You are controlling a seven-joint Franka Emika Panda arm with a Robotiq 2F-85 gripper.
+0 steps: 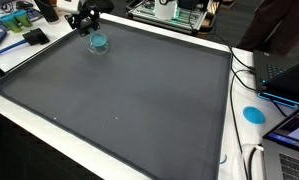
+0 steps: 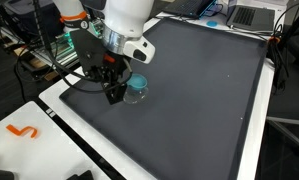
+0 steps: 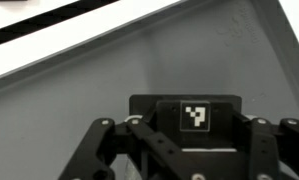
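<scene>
Dark grey mat [image 2: 204, 95] on a white bench [image 2: 49, 140], small blue cup [image 2: 136, 90] just beside the end effector [image 2: 114, 92], cannot tell if its fingers are open or closed

Arm [image 2: 126, 18] extended with the wrist angled downward; gripper [image 2: 113, 92] held low, fingers pointing down. The wrist view showed its splayed linkages [image 3: 109, 150] and black, tag-marked finger plates.

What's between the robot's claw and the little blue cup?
Nothing is in the way. In an exterior view the gripper hangs right beside the blue cup, with no bare dark mat showing between them.
</scene>
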